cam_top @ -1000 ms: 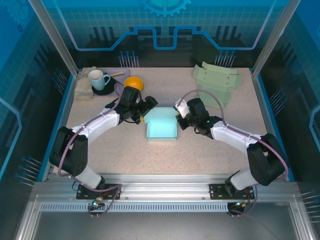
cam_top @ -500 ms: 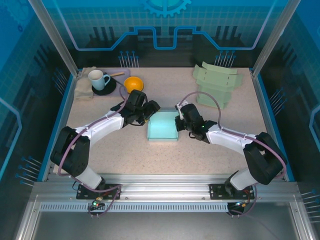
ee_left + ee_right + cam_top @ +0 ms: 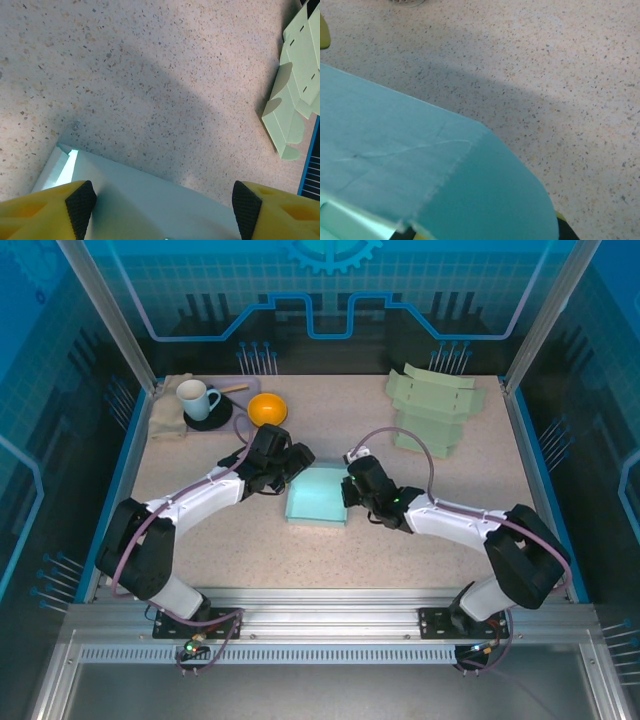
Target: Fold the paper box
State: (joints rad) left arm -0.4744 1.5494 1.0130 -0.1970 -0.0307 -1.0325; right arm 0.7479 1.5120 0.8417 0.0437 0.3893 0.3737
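Desk (image 3: 420, 540) carries the paper box (image 3: 318, 495) at centre. We judge it light, thin card that creases easily, best taken by its flap edges. Left tool (image 3: 296, 462) is spread wide over its edge, gripping nothing. Right tool (image 3: 352, 488) is at a flap; we cannot tell its grip. Orange bowl (image 3: 267, 408) looks empty; the mug (image 3: 197, 398) we cannot read.

Both arms are reaching forward and inward, elbows low, wrists pointing toward each other at centre. The left gripper (image 3: 296, 461) is holding its yellow, black-padded fingers (image 3: 80, 202) wide apart. The right gripper (image 3: 350, 487) is angling leftward, its jaws mostly hidden.
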